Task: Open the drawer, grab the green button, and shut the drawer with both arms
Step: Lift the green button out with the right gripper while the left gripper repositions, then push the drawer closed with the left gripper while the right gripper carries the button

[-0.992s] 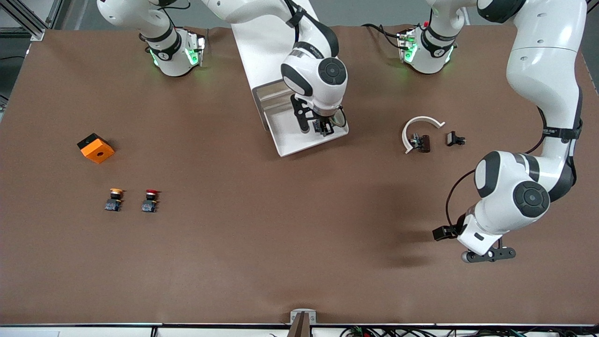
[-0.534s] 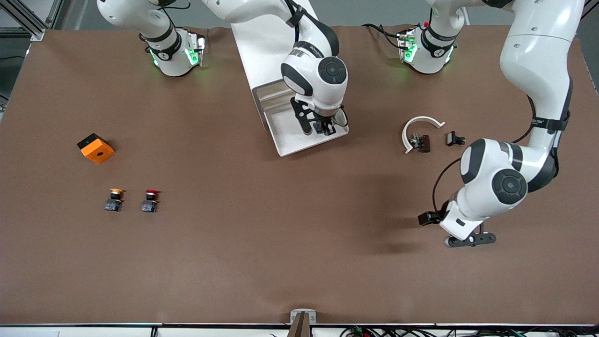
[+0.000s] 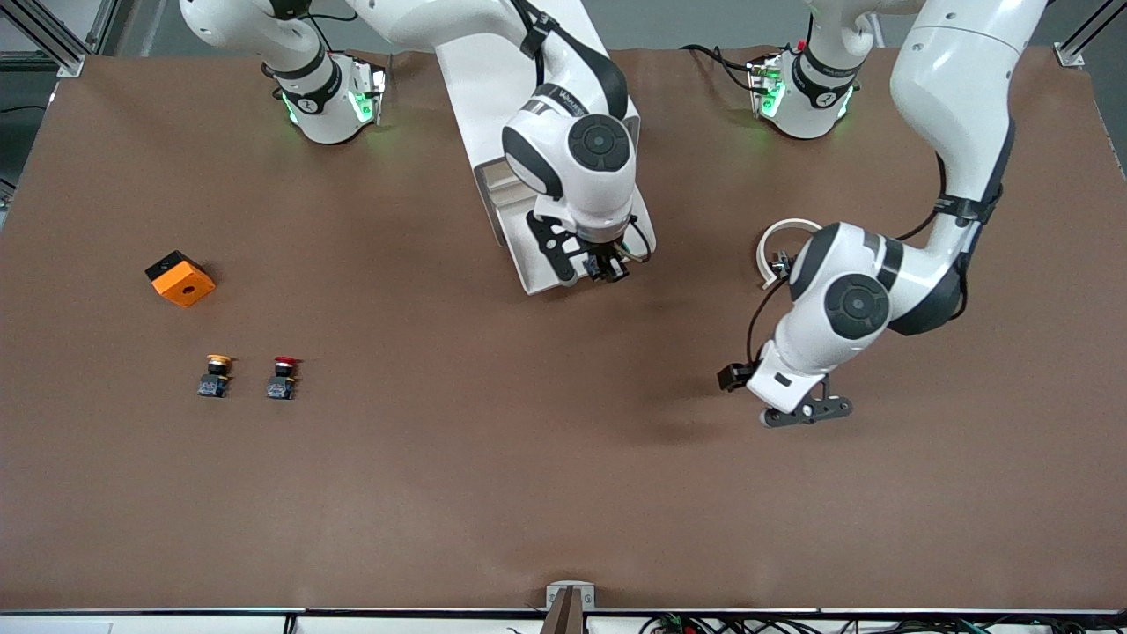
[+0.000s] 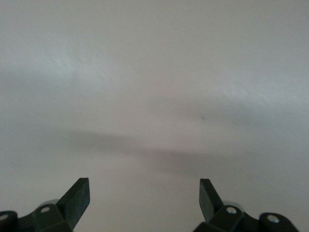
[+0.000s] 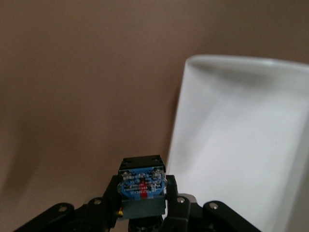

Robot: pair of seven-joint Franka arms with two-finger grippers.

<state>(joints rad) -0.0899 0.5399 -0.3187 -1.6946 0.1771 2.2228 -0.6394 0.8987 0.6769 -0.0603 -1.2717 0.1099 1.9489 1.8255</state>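
Button clamped by its black and blue body in right gripper, in the air over the front edge of the open white drawer, upper centre of frame. Left gripper spread wide and empty, over bare brown table at right of centre.

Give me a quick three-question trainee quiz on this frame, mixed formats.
1. True or false: the right gripper is shut on the button.
2. The left gripper is: A) open, over bare table; B) shut on the orange block; C) inside the drawer.
3. Which capped button lies nearer the right arm's end of the table: the orange-capped button or the red-capped button?

Key: 1 true; 2 A; 3 the orange-capped button.
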